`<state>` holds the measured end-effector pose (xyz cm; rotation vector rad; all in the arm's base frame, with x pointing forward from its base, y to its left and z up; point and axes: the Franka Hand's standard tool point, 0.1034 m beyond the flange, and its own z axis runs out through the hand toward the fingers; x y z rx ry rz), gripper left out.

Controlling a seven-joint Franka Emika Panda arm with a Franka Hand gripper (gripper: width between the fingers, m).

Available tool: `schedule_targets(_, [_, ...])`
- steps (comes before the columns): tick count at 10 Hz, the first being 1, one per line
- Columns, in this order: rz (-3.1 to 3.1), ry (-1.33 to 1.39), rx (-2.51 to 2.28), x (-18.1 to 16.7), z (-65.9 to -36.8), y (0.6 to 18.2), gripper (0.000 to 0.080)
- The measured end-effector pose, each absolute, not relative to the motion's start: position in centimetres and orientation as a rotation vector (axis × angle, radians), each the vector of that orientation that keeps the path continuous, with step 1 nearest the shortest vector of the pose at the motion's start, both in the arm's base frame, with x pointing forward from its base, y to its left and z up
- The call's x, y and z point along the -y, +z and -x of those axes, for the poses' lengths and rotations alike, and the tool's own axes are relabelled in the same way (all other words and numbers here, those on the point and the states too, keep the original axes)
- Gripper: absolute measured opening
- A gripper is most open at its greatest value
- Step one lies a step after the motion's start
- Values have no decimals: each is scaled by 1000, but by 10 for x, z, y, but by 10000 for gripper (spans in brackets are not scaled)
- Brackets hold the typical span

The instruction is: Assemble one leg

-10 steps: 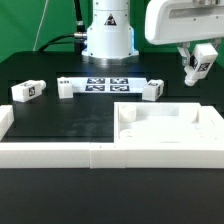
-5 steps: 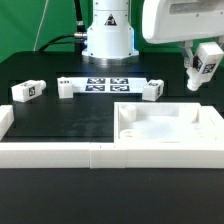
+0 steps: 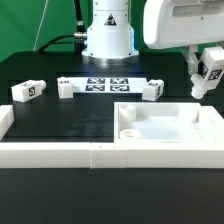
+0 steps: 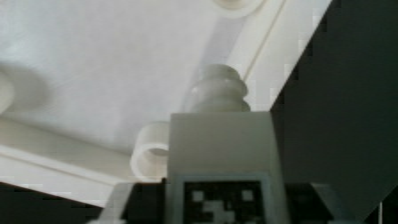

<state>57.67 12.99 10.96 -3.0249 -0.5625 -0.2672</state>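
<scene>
The leg [image 3: 211, 67] was a small white stubby block with a black-and-white square tag on its face. The pincer [image 3: 206, 76] was clenched around it and held it tilted in the air at the exterior view's right, over the far right corner of the tabletop [image 3: 160, 135]. In the wrist view the leg [image 4: 221, 145] filled the lower middle. Its tag [image 4: 222, 203] sat at the near end, and a ribbed, rounded peg [image 4: 217, 88] at the far end pointed toward the tabletop's white inner floor [image 4: 89, 55], just beside the raised rim [image 4: 281, 45].

The black table [image 3: 70, 118] lay bare between the tabletop and the far row of parts. In that row three other legs [image 3: 27, 91] lay on the table, two of them at either end of the marker board [image 3: 108, 84]. The border rails [image 3: 50, 152] ran along the near edge, and the tabletop stood against them.

The peg did not touch the tabletop. In the wrist view the pincer's fingertips showed on both sides of the leg, and that picture was soft. In the exterior view the arm above the pincer was cut off at the top, and the tabletop ran off the right edge.
</scene>
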Motion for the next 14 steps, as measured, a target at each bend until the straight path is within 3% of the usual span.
schedule_targets(3, [3019, -320, 579, -125, -582, 109, 285])
schedule_targets(4, [2999, -480, 581, -120, -598, 110, 285])
schedule_targets(8, [2984, -563, 576, -118, -628, 99, 285])
schedule_targets(14, [2946, -771, 552, -118, -632, 84, 285])
